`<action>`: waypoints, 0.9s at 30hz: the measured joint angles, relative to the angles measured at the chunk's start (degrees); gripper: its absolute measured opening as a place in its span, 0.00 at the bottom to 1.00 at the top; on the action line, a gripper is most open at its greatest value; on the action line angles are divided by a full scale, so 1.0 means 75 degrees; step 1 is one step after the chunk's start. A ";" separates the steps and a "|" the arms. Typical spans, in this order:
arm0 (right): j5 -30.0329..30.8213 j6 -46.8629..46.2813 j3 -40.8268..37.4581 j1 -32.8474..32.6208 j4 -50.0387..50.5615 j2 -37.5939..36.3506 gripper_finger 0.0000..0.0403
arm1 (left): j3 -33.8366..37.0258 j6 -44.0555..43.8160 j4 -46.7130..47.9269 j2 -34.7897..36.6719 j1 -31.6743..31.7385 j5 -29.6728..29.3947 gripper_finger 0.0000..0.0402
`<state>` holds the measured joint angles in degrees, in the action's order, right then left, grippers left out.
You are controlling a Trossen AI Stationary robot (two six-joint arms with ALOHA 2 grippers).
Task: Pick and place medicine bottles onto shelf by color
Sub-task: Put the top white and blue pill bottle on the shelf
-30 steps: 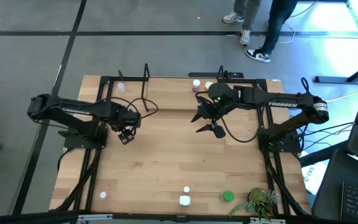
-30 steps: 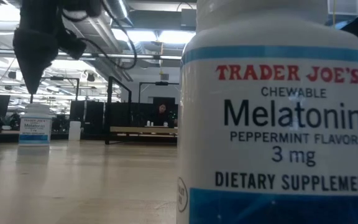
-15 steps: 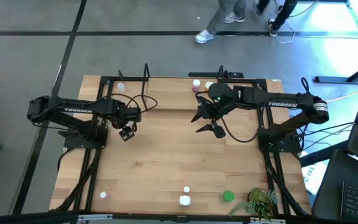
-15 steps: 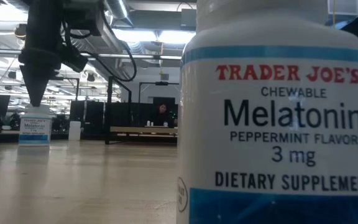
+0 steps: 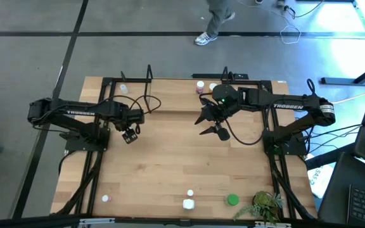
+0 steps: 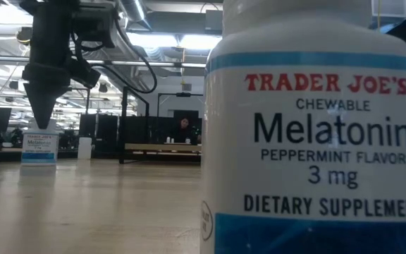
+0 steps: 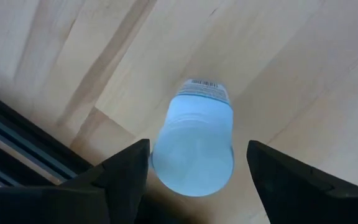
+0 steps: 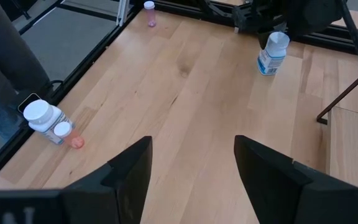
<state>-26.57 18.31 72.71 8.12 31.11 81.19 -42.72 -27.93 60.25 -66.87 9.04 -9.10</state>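
- The left pincer [image 5: 129, 135] hangs over the counter [image 5: 170, 164] directly above an upright white bottle [image 7: 194, 144]. Its fingers are spread to either side of the cap and not touching it, so this bottle is not yet gripped.
- The right pincer [image 5: 215, 130] hovers near the middle of the counter with its fingers spread and nothing between them.
- The shelf [image 5: 132, 88] stands at the far edge of the counter, in the middle and toward the right arm's side. One small pale bottle [image 5: 124, 89] stands to the left of it.
- A pink bottle [image 5: 200, 85] and a white one [image 5: 213, 87] stand at the far edge, just behind the right arm.
- Along the near edge lie a green-capped bottle [image 5: 232, 200], a white bottle, a small orange one and a small pinkish one [image 5: 105, 198], well apart from the shelf.
- My judgement: sorting has barely begun. Most bottles remain on the counter, and the next step is closing on the white one.
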 joint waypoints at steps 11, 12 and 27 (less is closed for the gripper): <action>0.0001 0.0000 0.0000 -0.0001 0.0001 0.0000 0.57 | 0.0000 -0.0185 0.0000 0.0000 0.0000 -0.0063 0.52; -0.0001 0.0000 0.0000 0.0000 0.0000 0.0000 0.57 | 0.0000 -0.0185 0.0000 0.0000 0.0000 -0.0096 0.50; -0.0002 0.0000 0.0000 0.0000 0.0001 0.0000 0.57 | -0.0398 -0.0182 0.0310 0.0084 -0.0035 0.0307 0.42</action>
<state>-26.58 18.31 72.71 8.12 31.12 81.19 -45.71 -29.30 62.57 -66.24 8.78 -6.80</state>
